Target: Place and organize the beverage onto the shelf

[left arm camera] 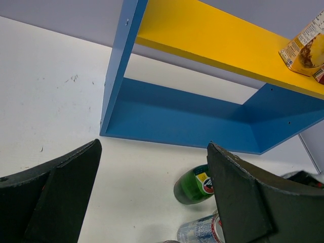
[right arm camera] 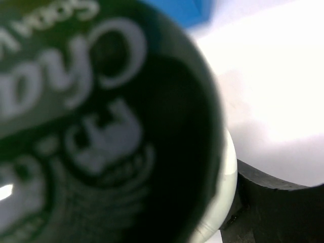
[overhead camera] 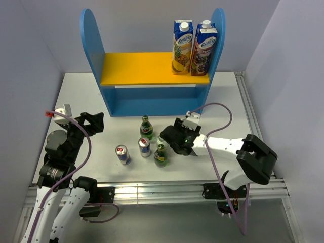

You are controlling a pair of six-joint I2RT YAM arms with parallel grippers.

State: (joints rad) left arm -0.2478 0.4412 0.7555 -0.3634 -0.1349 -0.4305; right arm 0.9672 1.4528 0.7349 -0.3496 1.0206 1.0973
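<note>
- Just in front of the shelf (overhead camera: 152,68), a green-labelled soda drink has the right claw (overhead camera: 173,139) around it. 1 finger (right arm camera: 273,202) lies against its pale wall, but I cannot tell whether the claw has clamped.
- The left claw (left arm camera: 153,152) hangs wide open and holds nothing, well to the left of the drinks.
- A green bottle (overhead camera: 161,156) and a can (overhead camera: 144,147) stand just beside the soda drink, so a careless lift could knock them over.
- 2 juice cartons (overhead camera: 182,45) fill the right end of the yellow board; the lower level looks free.
- The soda drink is probably light, thin-walled and smooth, so it may dent or slip.
- The best hold is on the straight body below the shoulder, not on the cap.
- The green bottles look like glass, so they are likely heavier and breakable.
</note>
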